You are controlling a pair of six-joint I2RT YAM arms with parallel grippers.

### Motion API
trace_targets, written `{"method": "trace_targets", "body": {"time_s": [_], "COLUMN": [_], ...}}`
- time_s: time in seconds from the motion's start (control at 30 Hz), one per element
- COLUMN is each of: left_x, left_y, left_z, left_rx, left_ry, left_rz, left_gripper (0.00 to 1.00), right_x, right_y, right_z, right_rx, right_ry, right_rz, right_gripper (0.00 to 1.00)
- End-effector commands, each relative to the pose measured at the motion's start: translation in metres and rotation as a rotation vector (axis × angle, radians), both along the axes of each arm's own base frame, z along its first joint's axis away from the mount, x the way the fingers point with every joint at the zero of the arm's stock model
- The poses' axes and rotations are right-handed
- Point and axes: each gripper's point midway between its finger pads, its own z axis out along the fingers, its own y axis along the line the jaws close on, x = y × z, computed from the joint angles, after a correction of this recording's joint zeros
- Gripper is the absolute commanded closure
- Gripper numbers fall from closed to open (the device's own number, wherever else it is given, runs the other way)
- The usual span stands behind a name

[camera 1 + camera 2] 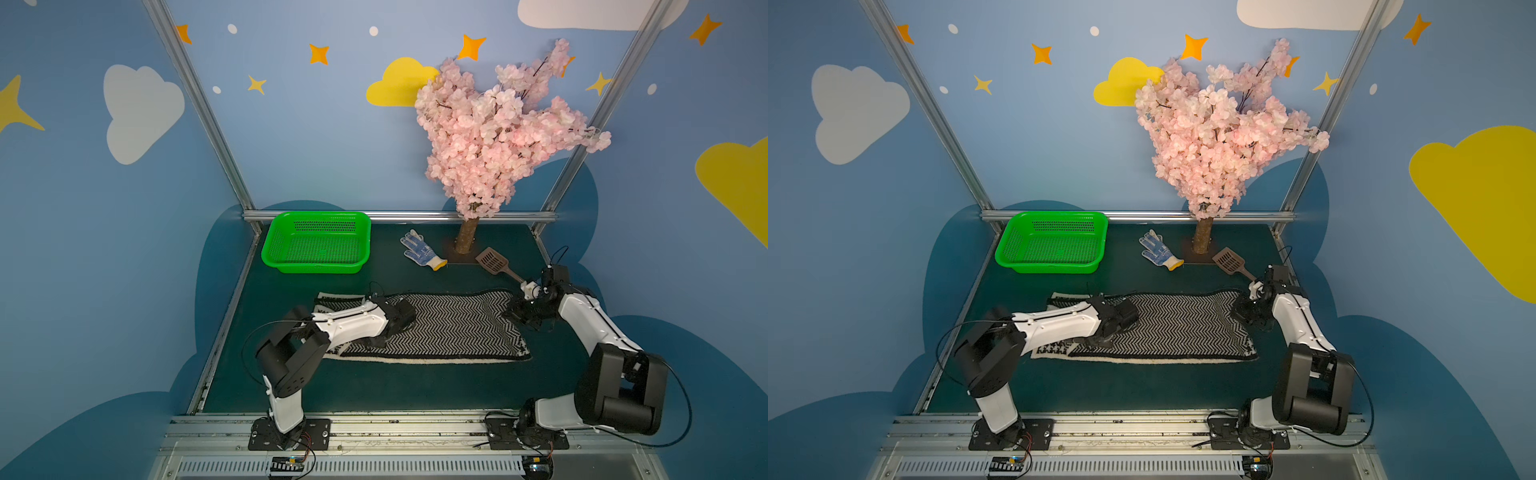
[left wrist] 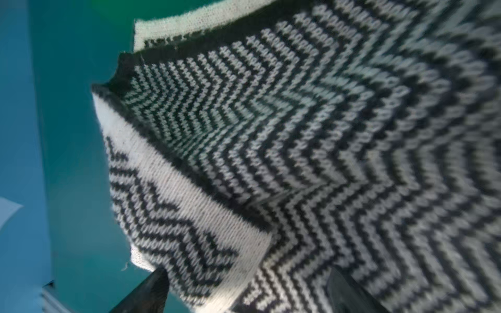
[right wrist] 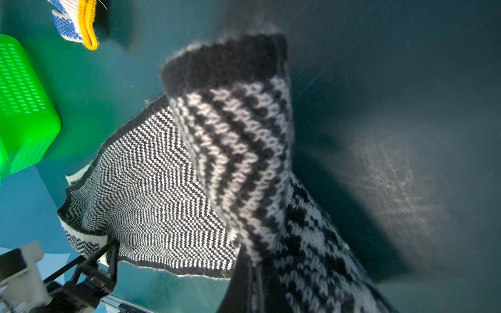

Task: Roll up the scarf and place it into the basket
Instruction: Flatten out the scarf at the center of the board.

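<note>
The scarf (image 1: pixel 453 328) (image 1: pixel 1179 328) lies folded along the middle of the table, zigzag side up, with houndstooth showing at its ends. My left gripper (image 1: pixel 384 338) (image 2: pixel 248 287) is low over the scarf's left part, open. Its dark fingertips (image 2: pixel 156 287) stand wide apart on either side of a cream-edged layer of the scarf (image 2: pixel 298 135). My right gripper (image 1: pixel 513 313) (image 3: pixel 254 281) is shut on the scarf's right end (image 3: pixel 238 130), which stands up, lifted and bent over, from the jaws. The green basket (image 1: pixel 318 267) (image 1: pixel 1054 267) (image 3: pixel 24 108) sits at the back left with nothing in it.
A white-and-blue dotted glove (image 1: pixel 422 249) lies behind the scarf at the back middle. A brown slotted scoop (image 1: pixel 494 262) lies beside the trunk of the pink blossom tree (image 1: pixel 465 237), just behind my right wrist. Metal rails edge the table.
</note>
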Motion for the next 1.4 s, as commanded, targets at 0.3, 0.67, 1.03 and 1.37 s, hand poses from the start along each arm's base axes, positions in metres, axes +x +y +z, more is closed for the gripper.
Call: {"method": "trace_targets", "body": {"time_s": [0.3,0.67,1.03,1.37], "left_x": [0.007,0.004,-0.007,-0.031], "left_y": [0.026,0.037,0.048,0.068], "left_z": [0.012,0.004,0.022,0.033], "left_rx": [0.199,0.264,0.224,-0.238], "left_ry": [-0.053,-0.039,-0.074,-0.154], "left_rz": [0.032,0.04,0.086,0.224], "left_gripper": [0.19,0.49,0.93,0.96], "right_x": [-0.005,-0.004,-0.004,0.0], "right_y": [0.003,0.004,0.004,-0.002], "right_z": [-0.006,-0.004,-0.013,-0.013], "right_rx": [0.024,0.028,0.027,0.007], "right_ry": [0.003,-0.004,0.017,0.034], "right_rz": [0.014,0.018,0.019,0.008], "right_gripper": [1.0,1.0,1.0,1.0]}}
